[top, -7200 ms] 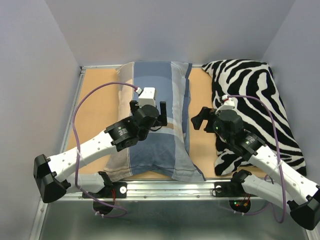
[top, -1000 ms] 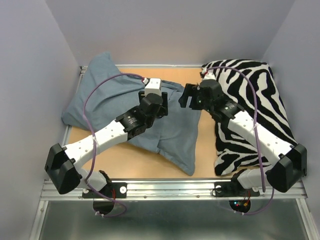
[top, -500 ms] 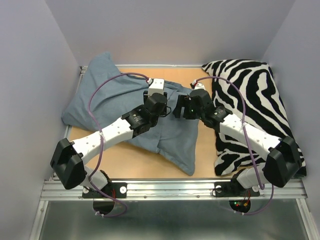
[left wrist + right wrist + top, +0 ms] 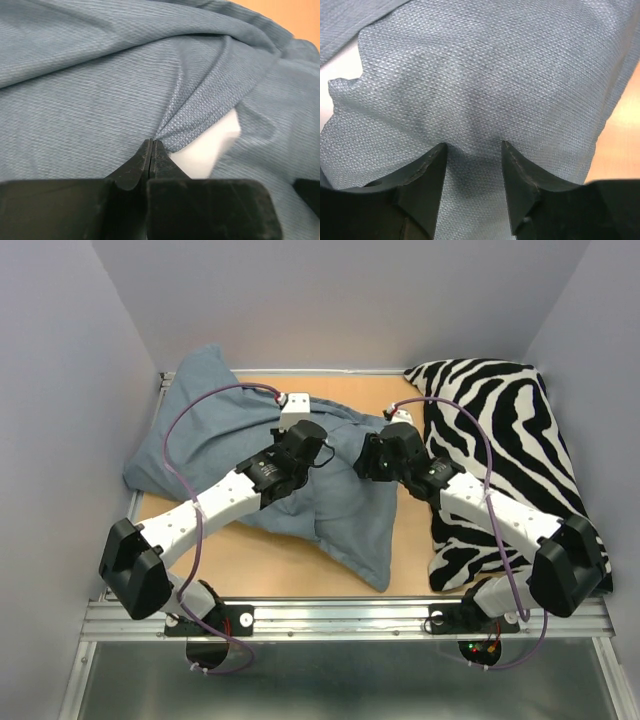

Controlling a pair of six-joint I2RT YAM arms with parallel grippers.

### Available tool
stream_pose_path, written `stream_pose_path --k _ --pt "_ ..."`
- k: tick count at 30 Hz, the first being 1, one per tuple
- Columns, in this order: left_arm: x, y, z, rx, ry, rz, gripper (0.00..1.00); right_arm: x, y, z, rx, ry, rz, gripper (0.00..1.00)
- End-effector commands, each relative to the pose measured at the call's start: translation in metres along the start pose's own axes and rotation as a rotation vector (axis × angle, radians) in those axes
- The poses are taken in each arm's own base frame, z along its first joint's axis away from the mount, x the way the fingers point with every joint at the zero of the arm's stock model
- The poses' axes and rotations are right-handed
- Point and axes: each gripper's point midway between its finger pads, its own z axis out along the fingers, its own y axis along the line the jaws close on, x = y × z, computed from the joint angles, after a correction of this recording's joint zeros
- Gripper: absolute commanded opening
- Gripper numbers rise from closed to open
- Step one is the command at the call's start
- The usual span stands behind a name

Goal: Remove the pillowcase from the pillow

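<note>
The slate blue-grey pillowcase [image 4: 200,430] lies rumpled from the back left corner to the table's middle, plain side up. My left gripper [image 4: 325,452] rests on its middle. In the left wrist view that gripper [image 4: 152,142] is shut on a raised fold of the pillowcase [image 4: 100,75], and a patch of the white pillow [image 4: 210,145] shows under the lifted hem. My right gripper [image 4: 361,462] presses on the cloth just to the right. Its jaws [image 4: 472,146] stand open, tips sunk into the pillowcase [image 4: 495,75] with a low hump between them. The pillow [image 4: 342,65] shows as a pale sliver at the left.
A black-and-white zebra-striped cushion [image 4: 500,440] fills the table's right side, under the right arm. Bare wooden tabletop [image 4: 280,560] shows in front of the pillowcase. Grey walls close in the left, back and right, and a metal rail [image 4: 340,615] runs along the near edge.
The left gripper has shut on a fold of the pillowcase. The right gripper has come left and down onto the cloth, its jaws narrowing.
</note>
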Motion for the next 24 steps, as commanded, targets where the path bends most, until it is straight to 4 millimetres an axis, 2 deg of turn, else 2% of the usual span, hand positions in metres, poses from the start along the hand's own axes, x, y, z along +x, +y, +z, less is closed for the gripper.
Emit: stream_pose_path --k 1,2,4,5,6,9,10,12,16,18,20,24 --pt "-0.026 0.04 -0.01 -0.115 -0.056 -0.074 0.01 -0.019 -0.002 -0.012 0.01 -0.082 0.008 0.58" --pt "-0.027 0.038 -0.008 -0.088 -0.06 -0.087 0.0 -0.028 0.004 -0.017 -0.014 -0.1 0.007 0.66" --pt "-0.019 0.035 -0.008 -0.049 -0.048 -0.086 0.0 -0.034 0.016 -0.021 -0.052 -0.097 -0.002 0.74" --pt "-0.017 0.034 -0.006 -0.045 -0.048 -0.09 0.0 -0.046 0.026 -0.025 -0.076 -0.116 -0.011 0.76" --pt "-0.014 0.035 -0.004 -0.051 -0.041 -0.086 0.0 -0.049 0.032 -0.025 -0.081 -0.116 -0.024 0.78" --pt "-0.012 0.036 -0.001 -0.066 -0.032 -0.088 0.0 -0.047 0.051 -0.016 -0.047 -0.096 -0.075 0.82" --pt "-0.01 0.035 0.0 -0.056 -0.028 -0.089 0.0 -0.041 0.059 -0.015 -0.051 -0.082 -0.093 0.83" --pt "-0.011 0.035 0.0 -0.042 -0.034 -0.106 0.0 -0.042 0.066 -0.005 -0.032 -0.081 -0.088 0.85" --pt "-0.008 0.037 0.004 -0.028 -0.027 -0.124 0.0 -0.046 0.07 0.008 0.002 -0.089 -0.087 0.88" --pt "-0.002 0.037 0.007 -0.028 -0.012 -0.125 0.0 -0.057 0.077 0.009 0.015 -0.112 -0.094 0.9" --pt "0.001 0.037 0.01 -0.021 -0.006 -0.136 0.0 -0.055 0.079 0.017 0.036 -0.098 -0.111 0.91" --pt "0.008 0.037 0.016 -0.005 0.009 -0.152 0.0 -0.051 0.066 0.026 0.113 -0.094 -0.135 0.87"
